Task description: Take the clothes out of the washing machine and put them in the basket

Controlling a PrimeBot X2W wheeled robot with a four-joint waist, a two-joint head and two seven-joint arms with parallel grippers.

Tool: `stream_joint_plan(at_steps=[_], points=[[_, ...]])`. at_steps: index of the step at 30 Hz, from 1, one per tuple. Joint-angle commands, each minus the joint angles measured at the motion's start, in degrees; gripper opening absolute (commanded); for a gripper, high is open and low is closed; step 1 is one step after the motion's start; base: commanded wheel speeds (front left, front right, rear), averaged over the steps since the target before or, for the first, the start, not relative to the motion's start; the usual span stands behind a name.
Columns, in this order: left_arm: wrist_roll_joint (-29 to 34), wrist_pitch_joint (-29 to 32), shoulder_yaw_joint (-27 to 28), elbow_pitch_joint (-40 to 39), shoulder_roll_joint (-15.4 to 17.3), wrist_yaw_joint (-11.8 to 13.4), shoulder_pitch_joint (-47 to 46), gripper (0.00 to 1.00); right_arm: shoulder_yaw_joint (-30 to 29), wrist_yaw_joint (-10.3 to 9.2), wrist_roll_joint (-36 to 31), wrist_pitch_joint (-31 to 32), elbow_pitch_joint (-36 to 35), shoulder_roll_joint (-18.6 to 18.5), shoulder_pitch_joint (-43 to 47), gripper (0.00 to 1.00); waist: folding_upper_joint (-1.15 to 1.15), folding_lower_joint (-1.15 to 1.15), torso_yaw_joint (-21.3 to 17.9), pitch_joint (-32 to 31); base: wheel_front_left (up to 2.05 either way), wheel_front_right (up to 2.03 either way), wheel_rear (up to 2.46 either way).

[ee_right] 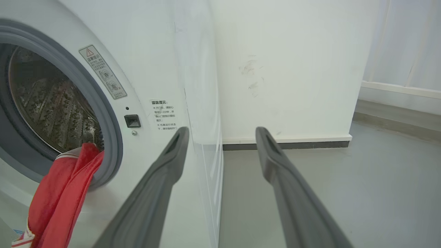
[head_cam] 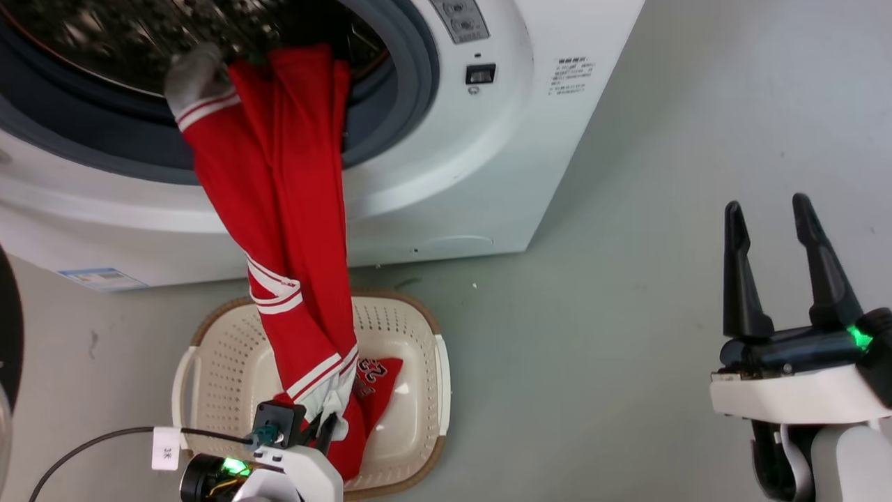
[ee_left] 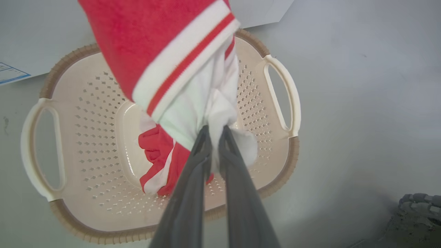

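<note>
Now: left gripper [ee_left: 213, 130] pinches the white trim of the clothes [head_cam: 293, 209] above the basket [ee_left: 96, 144]; their upper end hangs from the washing machine [head_cam: 488, 174]. Best pull until that end falls free, then release. Right gripper [head_cam: 766, 206] spread, idle.

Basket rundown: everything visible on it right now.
The basket is shallow cream plastic, a rounded rectangle with diamond-perforated walls, a brown woven-look rim and a white loop handle at each short end. It sits upright on the grey floor close in front of the washing machine, below the porthole. A red printed piece lies on its bottom. A long red garment hangs from the drum down into it, its white end pinched by the left gripper above the basket's near side.
</note>
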Motion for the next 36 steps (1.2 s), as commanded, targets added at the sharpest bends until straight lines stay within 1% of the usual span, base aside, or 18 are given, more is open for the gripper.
stream_joint_plan(at_steps=[1,8,13,17,21,25,31,32,33,36], points=[[0.1,-0.2,-0.2,1.6,-0.5,-0.4,-1.1,0.0,-0.1,-0.04,0.0,-0.1,-0.3,0.1,-1.1,1.0,0.0,-0.01,-1.0,3.1,0.0,0.0,0.0],[-1.7,-0.6,0.5,13.0,-2.6,-1.3,-7.5,0.0,-0.5,-0.04,0.5,-0.1,-1.2,0.1,-4.1,1.0,0.0,-0.01,-1.9,9.0,0.0,0.0,0.0],[-3.2,-0.3,1.4,18.9,-3.4,-1.4,-11.9,0.0,-0.5,-0.04,0.8,-0.1,-1.7,0.1,-6.0,1.0,0.0,-0.01,-2.2,12.0,0.0,0.0,0.0],[-3.8,-0.1,1.8,20.8,-3.7,-1.1,-14.4,0.0,-0.4,-0.04,0.9,-0.1,-2.0,0.1,-7.2,1.0,0.0,-0.01,-2.4,13.7,0.0,0.0,0.0],[-4.1,1.9,1.7,21.9,-3.9,-0.4,-16.0,0.0,-0.5,-0.04,1.0,-0.1,-2.3,0.1,-7.9,1.0,0.0,-0.01,-2.5,15.1,0.0,0.0,0.0],[-4.0,4.2,1.3,22.4,-3.5,0.3,-17.4,0.0,-0.2,-0.04,1.1,-0.1,-2.7,0.1,-8.9,1.0,0.0,-0.01,-2.6,16.6,0.0,0.0,0.0],[-4.8,5.0,1.6,22.6,-3.5,0.8,-19.3,0.0,-0.5,-0.04,0.9,-0.1,-3.1,0.1,-9.7,1.0,0.0,-0.01,-2.6,18.0,0.0,0.0,0.0],[-5.2,5.4,1.8,22.6,-3.6,0.7,-19.5,0.46,-0.5,-0.04,0.8,-0.1,-3.0,0.1,-9.6,1.0,0.0,-0.01,-2.5,18.0,0.0,0.0,0.0],[-5.2,5.6,1.8,22.6,-3.7,0.7,-19.7,1.0,-0.5,-0.04,0.8,-0.1,-2.9,0.1,-9.6,1.0,0.0,-0.01,-2.5,17.9,0.0,0.0,0.0],[-5.3,5.7,1.5,22.5,-3.8,0.6,-19.4,1.0,-0.2,-0.04,0.8,-0.1,-2.4,0.1,-9.1,1.0,0.0,-0.01,-2.4,17.0,0.0,0.0,0.0]])
